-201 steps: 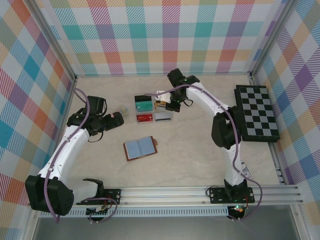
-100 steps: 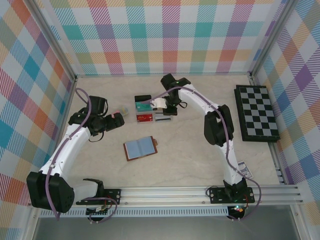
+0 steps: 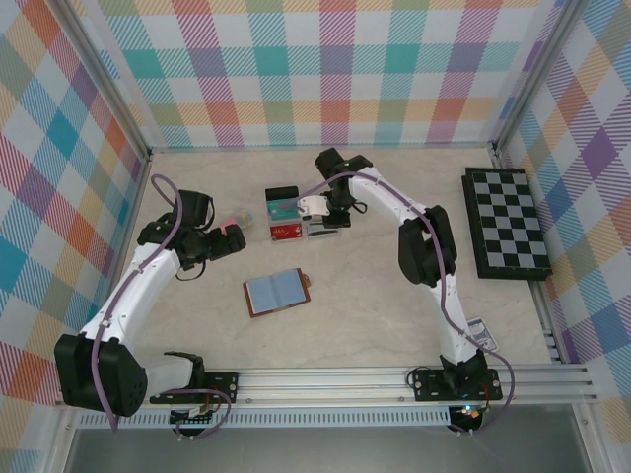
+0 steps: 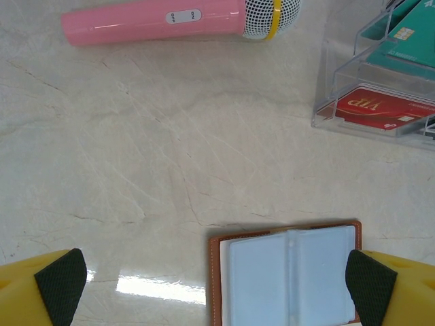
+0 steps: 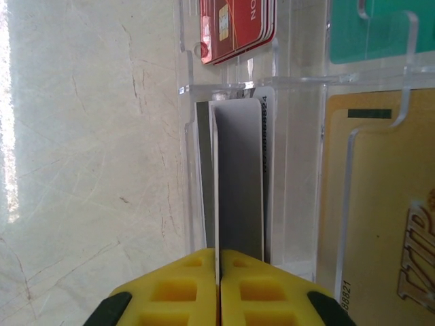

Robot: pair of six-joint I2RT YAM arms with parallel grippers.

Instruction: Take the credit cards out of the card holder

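Note:
The brown card holder [image 3: 277,292] lies open on the table, its blue-grey pocket pages [image 4: 292,275] facing up. My left gripper [image 4: 216,288] hovers behind and left of it, open, with nothing between the fingers. My right gripper [image 5: 219,255] is shut on the edge of a grey credit card [image 5: 238,176], which stands inside a compartment of the clear plastic box [image 5: 183,136]. Other credit cards lie in the box: a red one [image 5: 238,27], a teal one [image 5: 374,34] and a gold-orange one [image 5: 387,204].
A pink microphone [image 4: 170,20] lies left of the clear box [image 3: 296,219]. A black-and-white chessboard [image 3: 508,222] sits at the far right. Checked walls close in the table on three sides.
My right arm has lowered the grey card into the clear box's compartment. The left arm and the card holder have stayed put.

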